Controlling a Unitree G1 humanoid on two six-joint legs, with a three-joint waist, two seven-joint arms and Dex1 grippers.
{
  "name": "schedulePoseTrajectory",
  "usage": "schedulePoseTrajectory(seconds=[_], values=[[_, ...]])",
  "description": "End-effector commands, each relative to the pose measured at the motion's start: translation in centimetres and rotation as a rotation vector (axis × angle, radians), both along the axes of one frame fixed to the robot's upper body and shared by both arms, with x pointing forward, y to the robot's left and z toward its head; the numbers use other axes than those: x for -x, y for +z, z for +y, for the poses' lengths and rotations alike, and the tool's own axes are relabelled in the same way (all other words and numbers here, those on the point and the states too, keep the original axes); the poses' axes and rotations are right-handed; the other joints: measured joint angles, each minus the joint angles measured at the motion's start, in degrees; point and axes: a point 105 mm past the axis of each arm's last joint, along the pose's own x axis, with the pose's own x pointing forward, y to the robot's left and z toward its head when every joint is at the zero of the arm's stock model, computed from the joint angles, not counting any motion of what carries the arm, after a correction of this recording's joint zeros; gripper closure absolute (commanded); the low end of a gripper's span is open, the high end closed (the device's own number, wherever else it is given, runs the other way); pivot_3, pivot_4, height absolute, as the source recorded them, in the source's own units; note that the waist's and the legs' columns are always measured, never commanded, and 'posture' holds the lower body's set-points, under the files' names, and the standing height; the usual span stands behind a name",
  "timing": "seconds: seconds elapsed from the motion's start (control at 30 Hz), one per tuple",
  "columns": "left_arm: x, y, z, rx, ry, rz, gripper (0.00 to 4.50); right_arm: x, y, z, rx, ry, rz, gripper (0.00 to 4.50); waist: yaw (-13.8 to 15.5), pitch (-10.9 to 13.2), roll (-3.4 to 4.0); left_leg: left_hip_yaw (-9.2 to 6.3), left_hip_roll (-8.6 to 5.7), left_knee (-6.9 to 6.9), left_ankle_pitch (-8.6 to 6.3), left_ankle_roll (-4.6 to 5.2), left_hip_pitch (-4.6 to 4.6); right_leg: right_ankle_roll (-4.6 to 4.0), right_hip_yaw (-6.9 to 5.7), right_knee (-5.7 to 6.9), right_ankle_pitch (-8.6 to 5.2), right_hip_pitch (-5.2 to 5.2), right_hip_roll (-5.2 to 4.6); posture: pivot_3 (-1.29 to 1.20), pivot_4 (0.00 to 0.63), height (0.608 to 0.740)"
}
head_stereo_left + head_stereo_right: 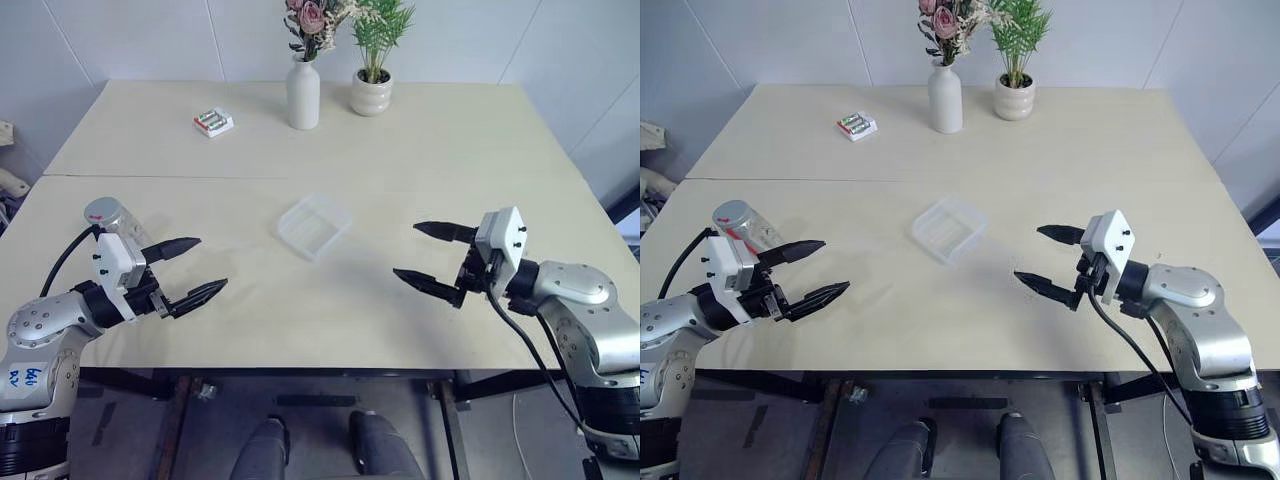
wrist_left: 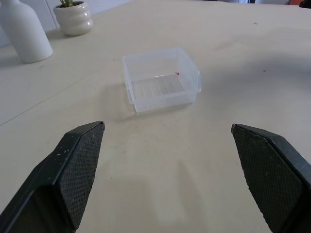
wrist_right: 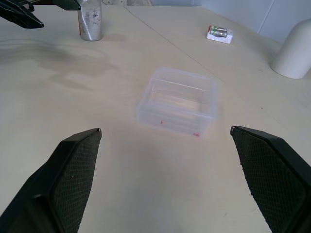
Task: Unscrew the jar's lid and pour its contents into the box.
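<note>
Looking at the jar (image 1: pixel 743 224) — small and clear with a silvery lid, standing upright near the table's left edge, right behind the left gripper (image 1: pixel 810 270). I'd guess it's light, rigid and a bit slick, so grab the body low with one hand and pinch the lid (image 1: pixel 732 213) round its rim with the other. Both the left gripper and the right gripper (image 1: pixel 1042 258) are spread wide, holding nothing. The box (image 1: pixel 949 228) sits mid-table between them — thin clear plastic, probably slides easily.
</note>
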Motion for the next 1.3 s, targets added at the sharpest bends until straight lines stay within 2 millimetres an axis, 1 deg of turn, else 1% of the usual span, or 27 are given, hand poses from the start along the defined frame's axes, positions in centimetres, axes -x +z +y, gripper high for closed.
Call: schedulePoseTrajectory(seconds=[0.03,0.13,0.23,0.43,0.5,0.53,0.6,0.63,0.67,0.73,0.8,0.83,0.87,0.97,1.03,1.2,1.3], values=[[-0.2,0.5,0.2,-0.022,0.014,-0.042,0.04,0.3,1.4,0.1,-0.007,0.017,-0.053,0.0,0.04,0.0,0.0,0.0,0.0,0.0,0.0,0.0,0.0,0.0,0.0,0.0,0.0,0.0,0.0,0.0,0.15,0.74],[-0.3,0.4,0.3,-0.021,0.034,-0.048,0.04,0.2,1.4,0.3,-0.009,0.032,-0.05,0.0,0.03,0.0,0.0,0.01,-0.04,0.01,0.0,0.0,0.0,0.0,0.0,0.0,0.0,0.0,0.0,0.0,0.15,0.74],[0.4,-0.3,0.4,0.001,0.1,-0.043,0.04,0.0,1.2,0.8,-0.016,0.062,-0.052,0.0,-0.13,0.0,0.0,0.0,0.0,-0.02,0.0,0.01,0.0,0.0,0.0,-0.02,0.0,0.0,-0.01,0.0,0.15,0.74],[2.2,-1.8,1.7,0.155,0.339,-0.058,0.04,-0.3,1.4,2.9,-0.059,0.141,-0.091,0.0,-0.16,0.0,0.0,0.04,0.13,0.0,-0.06,0.01,-0.01,0.0,0.04,0.0,0.0,-0.05,-0.1,0.0,0.15,0.74],[3.1,-2.2,2.5,0.204,0.43,-0.067,0.04,-0.2,1.8,4.2,-0.076,0.183,-0.107,0.0,0.06,0.0,0.0,0.04,0.13,0.03,-0.06,-0.01,0.01,0.0,0.03,0.05,0.0,-0.03,-0.06,0.0,0.15,0.74],[3.7,-2.6,3.1,0.222,0.483,-0.07,0.04,0.0,2.2,5.4,-0.092,0.225,-0.118,0.0,-0.11,0.0,0.0,0.05,0.13,0.06,-0.06,-0.01,0.01,0.0,0.03,0.03,0.01,-0.02,-0.04,0.0,0.15,0.74],[4.4,-3.7,4.4,0.264,0.664,-0.092,0.04,0.2,3.3,7.3,-0.107,0.333,-0.133,0.0,-0.33,0.0,0.02,0.09,0.13,0.08,-0.06,-0.01,0.03,-0.01,0.07,0.03,0.03,0.0,0.02,0.0,0.15,0.74],[4.6,-3.9,5.4,0.291,0.768,-0.113,0.04,0.3,3.8,8.2,-0.103,0.387,-0.147,0.0,-0.37,0.0,0.04,0.14,0.13,0.09,-0.05,-0.01,0.06,0.01,0.11,0.03,0.05,0.0,0.06,0.0,0.15,0.74],[4.7,-3.9,6.1,0.309,0.834,-0.128,0.04,0.4,4.0,8.7,-0.098,0.418,-0.156,0.0,-0.16,0.0,0.04,0.16,0.09,0.09,-0.03,0.01,0.07,0.03,0.14,0.05,0.07,0.0,0.05,0.0,0.15,0.74],[4.4,-3.9,7.5,0.325,0.963,-0.166,0.04,0.5,4.5,9.5,-0.095,0.479,-0.167,0.0,0.32,-0.05,-0.06,0.09,0.01,0.14,0.0,-0.01,0.06,-0.03,0.07,0.02,0.12,0.02,0.2,0.0,0.15,0.74],[4.3,-3.9,8.4,0.327,1.023,-0.187,0.04,0.6,4.7,10.1,-0.095,0.508,-0.174,0.0,0.67,-0.06,-0.07,-0.11,-0.03,0.16,0.01,-0.05,0.05,-0.07,-0.08,0.0,0.13,0.09,0.25,0.0,0.15,0.74],[4.1,-3.8,9.0,0.34,1.072,-0.201,0.04,0.4,4.8,10.2,-0.096,0.514,-0.177,0.0,0.8,-0.06,-0.07,-0.12,-0.02,0.16,0.02,-0.06,0.05,-0.1,-0.09,-0.01,0.14,0.09,0.28,0.0,0.15,0.74],[3.6,-3.5,9.2,0.368,1.083,-0.212,0.04,0.2,4.7,10.3,-0.096,0.517,-0.181,0.0,0.87,-0.07,-0.07,-0.1,-0.02,0.16,0.02,-0.07,0.05,-0.11,-0.09,-0.02,0.15,0.1,0.28,0.0,0.15,0.74],[1.5,-2.7,8.6,0.378,1.043,-0.221,0.04,-0.2,4.6,10.4,-0.107,0.521,-0.182,0.0,0.95,-0.07,-0.07,-0.06,-0.07,0.16,0.03,-0.08,0.05,-0.09,-0.07,-0.02,0.16,0.09,0.27,0.0,0.15,0.74],[0.6,-2.2,8.6,0.379,1.019,-0.23,0.04,-0.2,4.5,10.6,-0.11,0.524,-0.182,0.0,0.9,-0.07,-0.07,-0.07,-0.05,0.16,0.04,-0.09,0.04,-0.09,-0.07,0.01,0.17,0.06,0.31,0.0,0.15,0.74],[-0.5,-1.3,9.6,0.378,1.012,-0.243,0.04,-0.1,4.4,10.9,-0.118,0.524,-0.185,0.0,-0.14,-0.07,-0.07,-0.05,0.07,0.11,-0.03,-0.2,0.03,-0.11,-0.04,0.03,0.17,-0.01,0.42,0.0,0.15,0.74],[-1.5,-0.8,10.2,0.359,1.013,-0.246,0.04,-0.3,4.5,10.9,-0.128,0.507,-0.191,0.0,-0.17,-0.07,-0.07,-0.02,0.23,0.07,-0.06,-0.27,0.04,-0.16,0.01,0.07,0.15,-0.09,0.57,0.0,0.15,0.74]])
